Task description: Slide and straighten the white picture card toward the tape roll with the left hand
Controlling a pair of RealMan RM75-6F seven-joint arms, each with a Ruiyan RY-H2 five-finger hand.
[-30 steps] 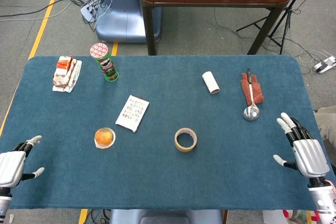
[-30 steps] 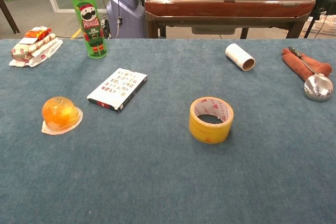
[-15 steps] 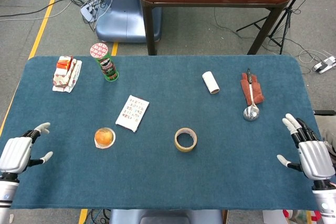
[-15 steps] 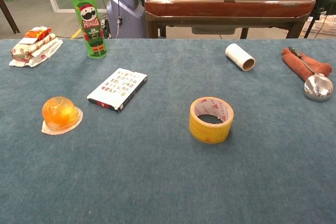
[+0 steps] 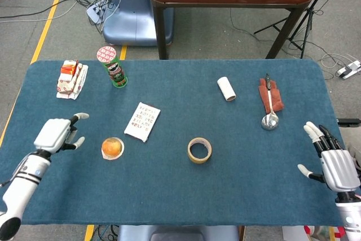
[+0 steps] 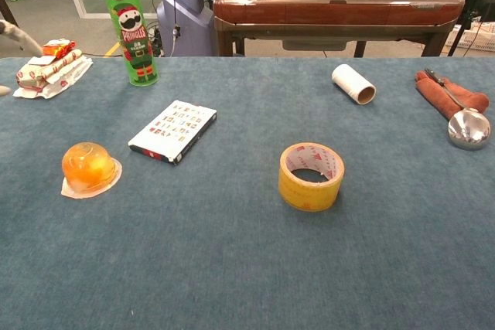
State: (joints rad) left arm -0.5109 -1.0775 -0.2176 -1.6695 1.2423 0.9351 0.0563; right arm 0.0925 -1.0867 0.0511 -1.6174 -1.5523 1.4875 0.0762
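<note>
The white picture card [image 5: 142,121] [image 6: 172,130] lies tilted on the blue table, left of centre. A yellow tape roll [image 5: 199,150] [image 6: 311,176] lies flat to its right, nearer the front edge. My left hand [image 5: 56,134] hovers over the table's left part, fingers apart and holding nothing, well left of the card, with an orange jelly cup [image 5: 112,148] [image 6: 90,168] between them. Only a fingertip of it [image 6: 14,34] shows at the chest view's left edge. My right hand [image 5: 334,163] hangs open over the table's right edge, toward the front.
A green Pringles can [image 5: 114,66] [image 6: 131,34] and a snack packet [image 5: 71,79] [image 6: 50,66] stand at the back left. A white paper roll [image 5: 227,88] [image 6: 353,83], a brown cloth [image 5: 271,95] and a metal spoon [image 5: 270,118] [image 6: 469,127] lie at the back right.
My left hand has risen from the front left corner and moved forward and right over the table toward the card. The right hand drifted slightly. The card and tape have not moved.
</note>
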